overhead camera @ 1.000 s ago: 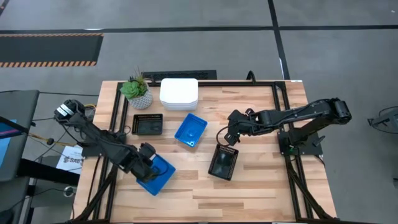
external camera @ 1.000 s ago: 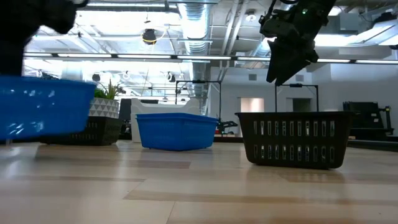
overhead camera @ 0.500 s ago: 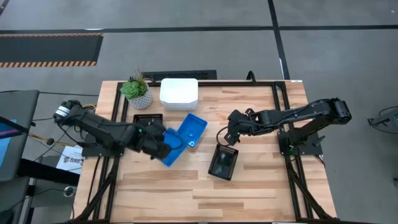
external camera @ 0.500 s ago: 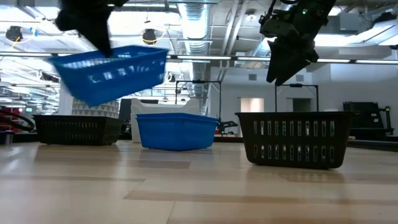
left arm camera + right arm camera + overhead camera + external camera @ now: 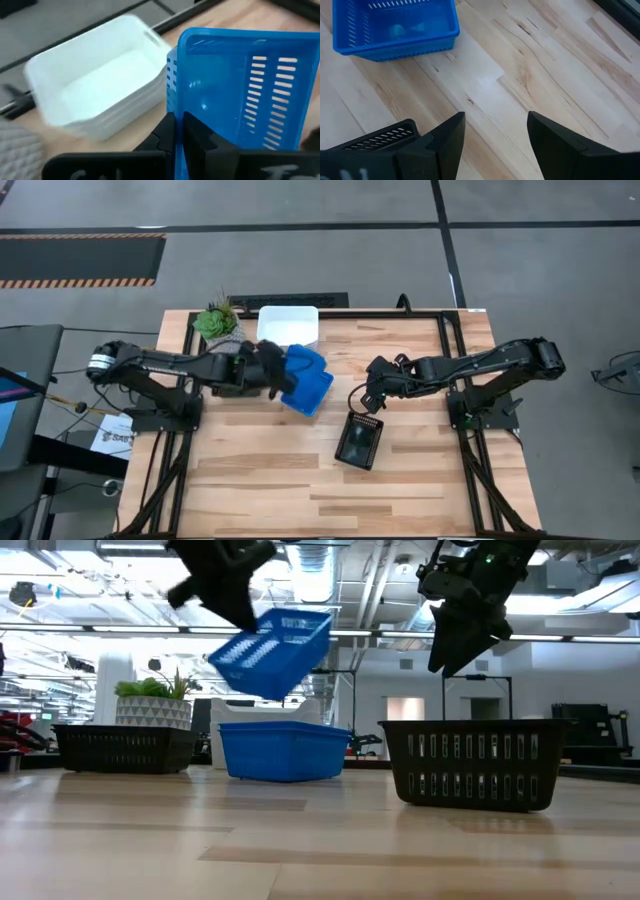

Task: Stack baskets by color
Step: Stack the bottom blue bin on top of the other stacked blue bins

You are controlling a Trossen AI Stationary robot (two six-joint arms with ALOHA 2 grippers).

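Note:
My left gripper [image 5: 276,370] is shut on a bright blue basket [image 5: 306,364] and holds it in the air over a second blue basket [image 5: 283,750], which rests on its base mid-table. A stack of white baskets [image 5: 288,327] stands on the table at the far edge, just beyond. One black slotted basket [image 5: 359,440] rests on its base toward the near right; another [image 5: 124,748] stands at the left, mostly under my left arm in the high view. My right gripper [image 5: 371,397] hangs open above the table beside the near-right black basket, touching nothing. My left gripper pinches one side wall of the blue basket at its rim [image 5: 175,107], with one finger inside the basket and one outside. The fingers come slanting down from the table's left. The basket is lifted clear and tilted [image 5: 275,652], above the blue basket on the table.
A small potted plant [image 5: 218,323] stands at the far left, next to the white stack. Bare wooden tabletop [image 5: 300,490] lies along the near edge. A dark metal frame [image 5: 455,360] runs along the table's sides.
My left gripper has swung from the near left of the table up and toward the far edge and the right, carrying the blue basket. The basket has been lifted off the table, has tipped, and now hangs over the other blue basket.

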